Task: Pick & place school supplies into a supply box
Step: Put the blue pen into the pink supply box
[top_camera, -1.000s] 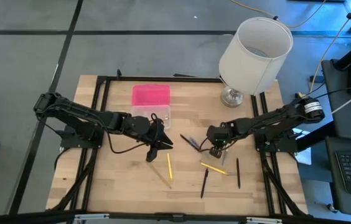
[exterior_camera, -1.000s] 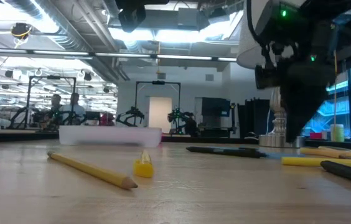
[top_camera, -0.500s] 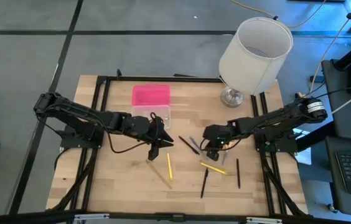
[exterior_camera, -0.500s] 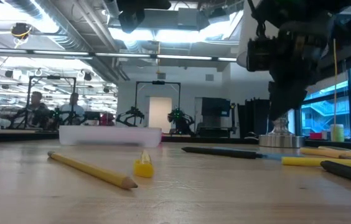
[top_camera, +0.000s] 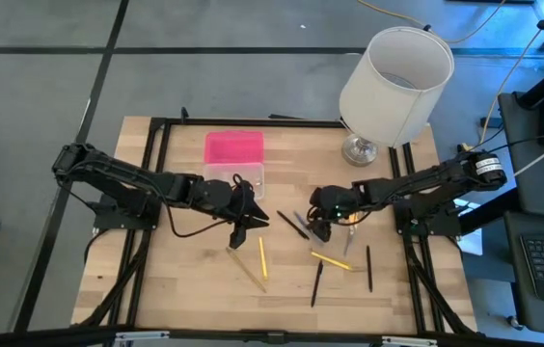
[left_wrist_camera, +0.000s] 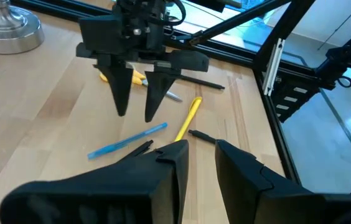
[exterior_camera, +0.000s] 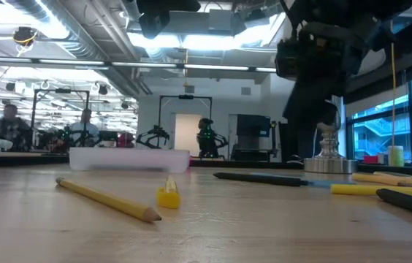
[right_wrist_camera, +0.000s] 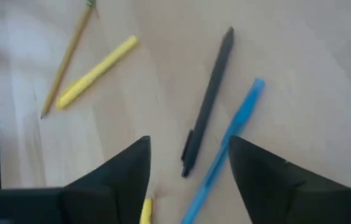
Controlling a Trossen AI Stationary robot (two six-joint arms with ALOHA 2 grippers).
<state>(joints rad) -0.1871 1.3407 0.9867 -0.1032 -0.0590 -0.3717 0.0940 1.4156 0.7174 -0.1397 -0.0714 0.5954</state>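
- A black pen (right_wrist_camera: 208,101) and a blue pen (right_wrist_camera: 225,152) lie side by side mid-table, directly under the right gripper (top_camera: 319,229), whose fingers stand open and empty.
- The supply box (top_camera: 234,173) sits open at the table's (top_camera: 185,280) far left-centre.
- The left gripper (top_camera: 249,224) hovers near the box, fingers slightly apart, holding nothing.

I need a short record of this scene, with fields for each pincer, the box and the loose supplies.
left pincer: hovers near the box, fingers a little apart, nothing held
right pincer: open, above black pen and blue pen, holding nothing
supply box: lid open, pink lid lying flat
loose supplies: pens and pencils scattered on table
lamp: far right corner
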